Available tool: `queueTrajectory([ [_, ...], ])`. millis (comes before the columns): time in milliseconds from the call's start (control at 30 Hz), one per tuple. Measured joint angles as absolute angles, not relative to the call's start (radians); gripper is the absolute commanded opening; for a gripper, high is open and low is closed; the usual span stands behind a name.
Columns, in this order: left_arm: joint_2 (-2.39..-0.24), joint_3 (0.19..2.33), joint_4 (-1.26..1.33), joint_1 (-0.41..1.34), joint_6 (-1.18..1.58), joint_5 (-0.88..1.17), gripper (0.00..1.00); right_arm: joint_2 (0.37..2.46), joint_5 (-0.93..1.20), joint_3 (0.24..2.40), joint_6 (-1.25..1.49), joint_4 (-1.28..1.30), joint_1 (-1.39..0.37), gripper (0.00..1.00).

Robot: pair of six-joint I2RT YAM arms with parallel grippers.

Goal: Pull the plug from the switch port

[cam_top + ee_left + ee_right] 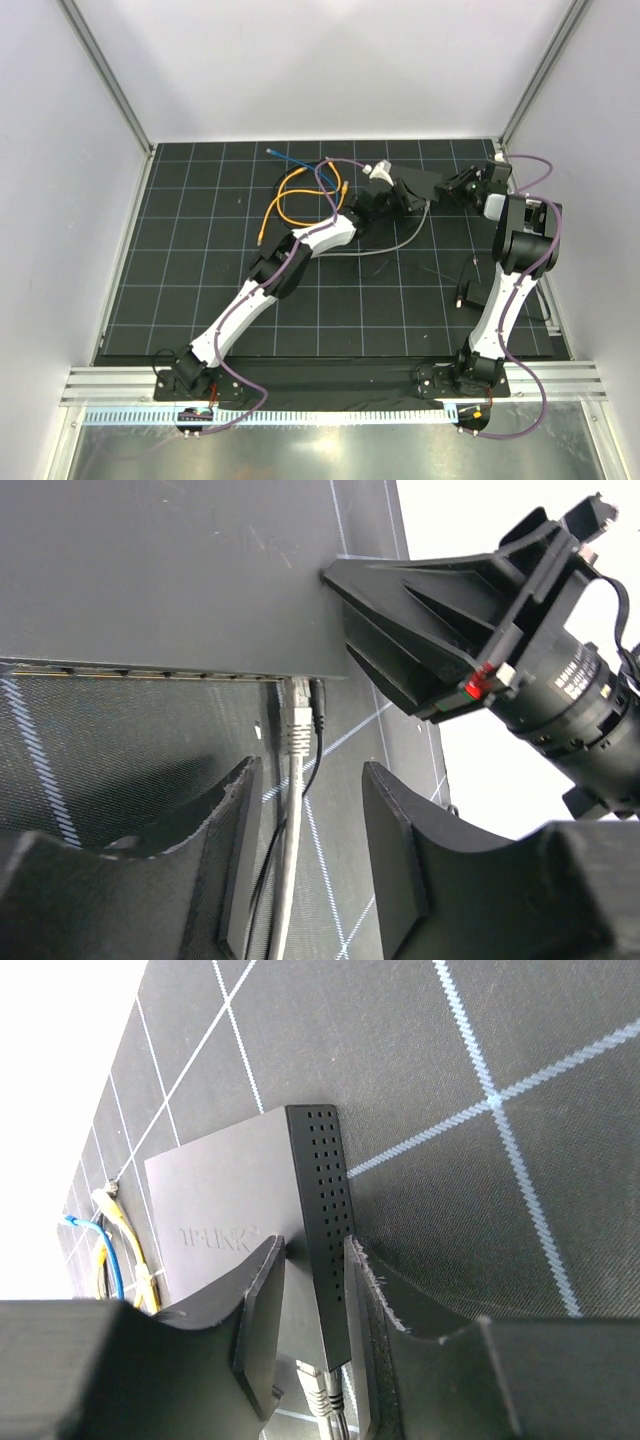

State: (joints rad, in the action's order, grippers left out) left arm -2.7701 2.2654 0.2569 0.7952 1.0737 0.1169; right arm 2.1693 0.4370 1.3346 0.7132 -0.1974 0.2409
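The grey plug (297, 725) sits straight ahead of the left gripper (310, 775), jaws apart astride its cable (285, 880); the right gripper (312, 1250) clamps the switch (170, 570).

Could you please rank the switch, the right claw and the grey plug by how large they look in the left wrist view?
Largest: switch, though the frame crops it.
Next: right claw.
Smallest: grey plug.

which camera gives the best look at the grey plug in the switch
Left wrist: the light grey plug is seated in the small flat matte-black switch box, framed between the left fingers. Right wrist catches only part of it at the bottom edge. Top external shows just its grey cable.
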Motion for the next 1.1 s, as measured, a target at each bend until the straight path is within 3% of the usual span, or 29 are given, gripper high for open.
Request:
queueTrajectory([
  [700,-2.813,2.293,0.263,0.797,1.122,0.086,0.4,2.108,0.447,1.24,0.733,-0.216,0.222,0.33],
  [1100,-2.863,2.358,0.264,0.799,1.153,0.061,0.29,2.104,0.445,1.24,0.733,-0.21,0.222,0.32],
])
